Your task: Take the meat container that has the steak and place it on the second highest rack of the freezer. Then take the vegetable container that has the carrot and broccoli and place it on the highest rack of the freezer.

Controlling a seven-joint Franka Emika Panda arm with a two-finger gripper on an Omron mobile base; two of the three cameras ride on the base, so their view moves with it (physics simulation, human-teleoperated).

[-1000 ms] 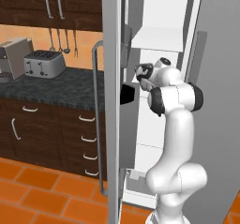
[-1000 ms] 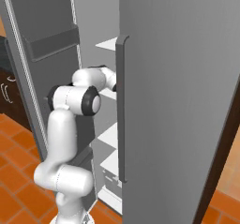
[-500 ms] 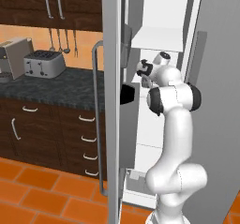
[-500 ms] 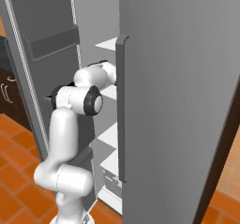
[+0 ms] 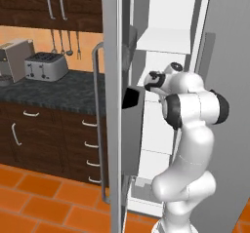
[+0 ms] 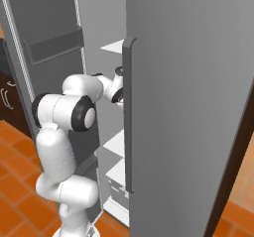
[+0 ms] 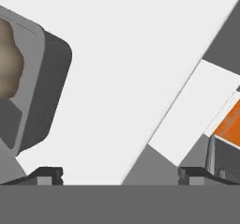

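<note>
Grey rounded container (image 7: 33, 82) with brownish steak (image 7: 8, 59) above left fingertip (image 7: 46, 175); gripper (image 7: 120, 175) fingers wide apart.

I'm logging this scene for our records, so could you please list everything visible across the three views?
Freezer door: one, grey, open, left of the arm.
Door handle: one, grey, vertical, on that door.
Shelves: several, white, inside the compartment.
Closed door: one, grey, right of the arm.
Container: one, grey, brownish contents, on white shelf at hand view's left.
Toaster: one, silver, on dark counter.
Counter: one, dark speckled, above brown drawers.
Utensils: several, hanging on the wall.
Floor: orange tiles.
Arm: one, white, reaching into the compartment.
Gripper: dark tips spread apart, holding nothing.
</note>
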